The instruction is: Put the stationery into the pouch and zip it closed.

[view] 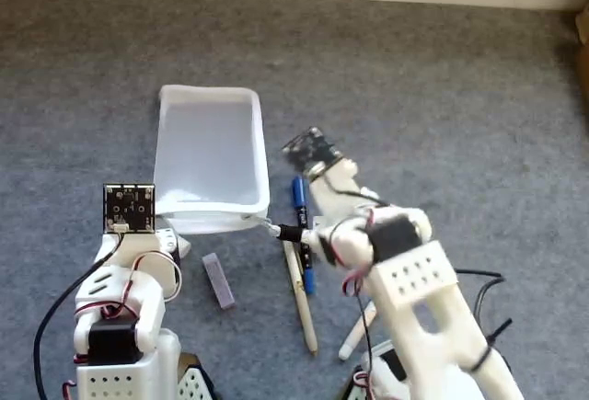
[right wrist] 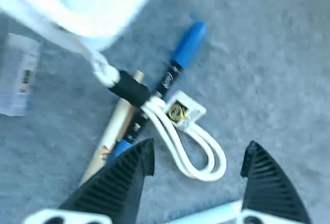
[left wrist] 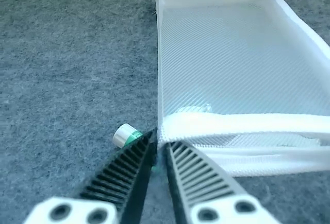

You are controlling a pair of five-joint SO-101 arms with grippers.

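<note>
Toward the table's (view: 479, 87) near-left corner, pins the pouch (view: 210, 156) by its near left corner with the left gripper (left wrist: 159, 142), fingers drawn almost together on the rim there, seemingly gripping the mesh. Just beside those fingers, a small green-and-white cylinder (left wrist: 125, 134) on the table, apart from the pouch. Rightward, toward the near edge, a pale eraser-like block (view: 219, 280) lying loose, near the pouch's mouth but outside it. Across the table's middle, the pouch itself flat, mouth facing the near edge; looks unzipped and, through the translucent wall, shows nothing inside that can be told for stationery. Right of the mouth, a wooden pencil (view: 304, 303) and a blue pen (view: 299, 196) side by side, touching or nearly so, with the zip's white cord loop (right wrist: 191, 152) lying over them from the pouch's near right corner. Hovers above that loop with the right gripper (right wrist: 200, 149), fingers spread wide, holding nothing. Farther right, a white stick (view: 354, 336) by the right arm, too hidden to name. Judging by all this, barely begun: mouth held ready, no stationery inside, every piece yet to go in and the zip yet to be drawn
</note>
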